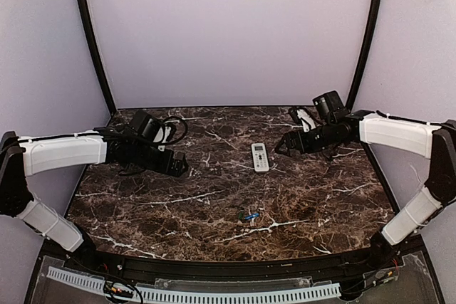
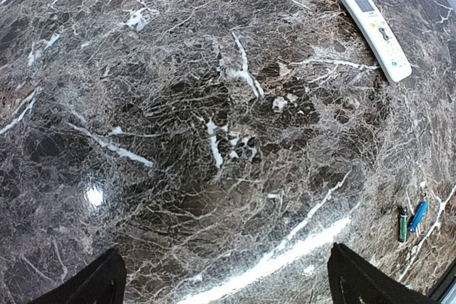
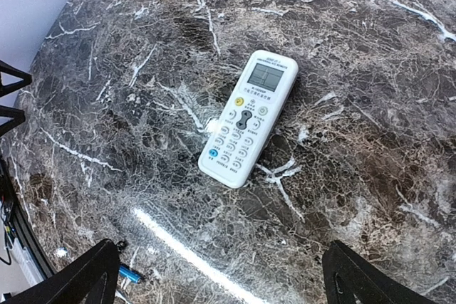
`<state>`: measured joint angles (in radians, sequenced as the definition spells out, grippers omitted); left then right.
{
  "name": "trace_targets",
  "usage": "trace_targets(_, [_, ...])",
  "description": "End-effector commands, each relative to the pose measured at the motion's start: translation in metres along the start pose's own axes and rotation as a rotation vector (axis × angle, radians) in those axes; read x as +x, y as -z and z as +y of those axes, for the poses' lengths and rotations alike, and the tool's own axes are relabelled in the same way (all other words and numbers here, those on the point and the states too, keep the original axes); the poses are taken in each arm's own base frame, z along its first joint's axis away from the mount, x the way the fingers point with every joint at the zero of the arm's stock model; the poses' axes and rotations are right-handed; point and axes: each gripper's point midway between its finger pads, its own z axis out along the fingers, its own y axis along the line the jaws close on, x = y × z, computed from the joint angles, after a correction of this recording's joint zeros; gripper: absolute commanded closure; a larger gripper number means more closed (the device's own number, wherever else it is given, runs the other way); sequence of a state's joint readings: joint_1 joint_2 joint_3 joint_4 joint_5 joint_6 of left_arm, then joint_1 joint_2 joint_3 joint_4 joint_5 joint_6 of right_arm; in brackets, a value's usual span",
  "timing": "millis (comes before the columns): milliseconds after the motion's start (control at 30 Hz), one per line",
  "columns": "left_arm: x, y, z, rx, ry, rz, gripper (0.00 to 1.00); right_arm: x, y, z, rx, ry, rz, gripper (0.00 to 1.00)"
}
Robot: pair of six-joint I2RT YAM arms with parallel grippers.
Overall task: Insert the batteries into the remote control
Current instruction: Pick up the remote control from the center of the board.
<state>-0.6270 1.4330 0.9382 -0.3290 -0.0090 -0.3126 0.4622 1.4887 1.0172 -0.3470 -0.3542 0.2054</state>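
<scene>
"Where are your arms at this moment?"

"Both are raised above the marble table (image 1: 142, 204); my left gripper (image 1: 182, 169) hangs over the left half, my right gripper (image 1: 279, 149) over the right half toward the far side; each points inward, toward the middle."

"Is either one holding anything?"

"No; the jaws of both stand spread wide and carry nothing; in my left wrist view the dark fingertips (image 2: 103, 282) sit at the bottom corners with only veined stone between them; my right wrist view shows the same."

"Where is the remote control?"

"The remote control (image 1: 261, 157) lies flat and face up near the middle of the table, a little toward the far side; white face, its small screen at the far end, its buttons toward me; it is near my right gripper's tips but apart from them; my left gripper is farther off, across bare stone."

"And the batteries?"

"The batteries (image 1: 249, 216) lie on the stone nearer my bases, well apart from the remote control and almost straight in front of it; two slim cylinders just beside each other, one blue, the other darker; whether they touch I cannot tell; neither gripper is near them."
</scene>
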Motion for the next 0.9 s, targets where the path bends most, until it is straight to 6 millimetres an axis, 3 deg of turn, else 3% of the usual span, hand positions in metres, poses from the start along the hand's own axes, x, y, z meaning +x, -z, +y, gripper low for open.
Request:
trace_targets(0, [-0.008,0.005,0.002,-0.027,0.024,-0.032,0.00,0.000,-0.014,-0.004,0.086,0.009,0.093,0.01])
trace_targets(333, [-0.003,0.007,0.018,-0.121,0.075,-0.058,0.00,-0.018,-0.071,0.003,0.177,0.031,0.205,0.01])
trace_targets(533, [0.002,0.010,0.030,-0.181,0.085,-0.066,0.00,-0.017,-0.108,0.010,0.184,0.028,0.250,0.01])
trace_targets(867, [0.017,0.005,0.039,-0.212,0.120,-0.041,0.00,-0.016,-0.135,-0.002,0.332,0.084,0.308,0.03])
